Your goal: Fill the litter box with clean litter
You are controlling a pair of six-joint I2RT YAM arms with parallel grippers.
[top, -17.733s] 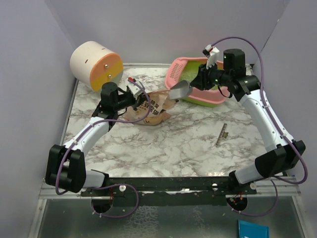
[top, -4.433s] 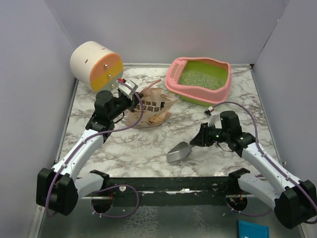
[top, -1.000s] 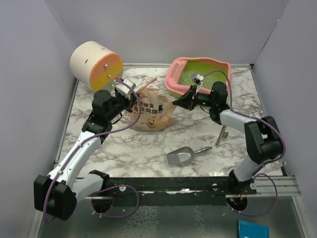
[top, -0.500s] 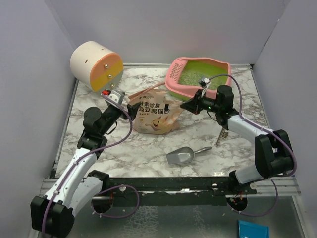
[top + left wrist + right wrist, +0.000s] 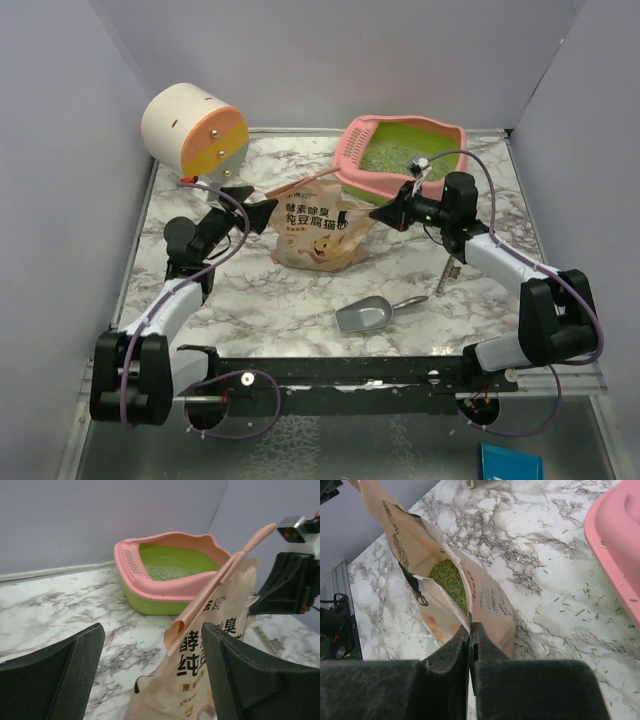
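Observation:
The litter box point(image 5: 352, 140), pink-rimmed with a lime basin, stands at the back right and holds some clean litter point(image 5: 398, 158). It shows behind the bag in the left wrist view point(image 5: 131, 560). A beige printed bag point(image 5: 318, 228) stands upright in front of it, mouth open, with green litter point(image 5: 451, 582) inside. My right gripper point(image 5: 470, 629) is shut on the bag's top edge point(image 5: 485, 600); from above it point(image 5: 379, 213) sits at the bag's right corner. My left gripper point(image 5: 262, 214) is open just left of the bag. Its fingers point(image 5: 55, 675) stand wide apart, with the bag's end point(image 5: 200, 650) between them.
A grey metal scoop point(image 5: 365, 315) lies near the front centre. A cream-and-orange cylinder point(image 5: 193, 132) stands at the back left. A small metal strip point(image 5: 452, 270) lies on the right. Loose granules point(image 5: 580, 611) are scattered on the marble by the box.
My left gripper opened, let go of the bag and drew back to the left. The bag, held by the right gripper, shifted right and stands more upright.

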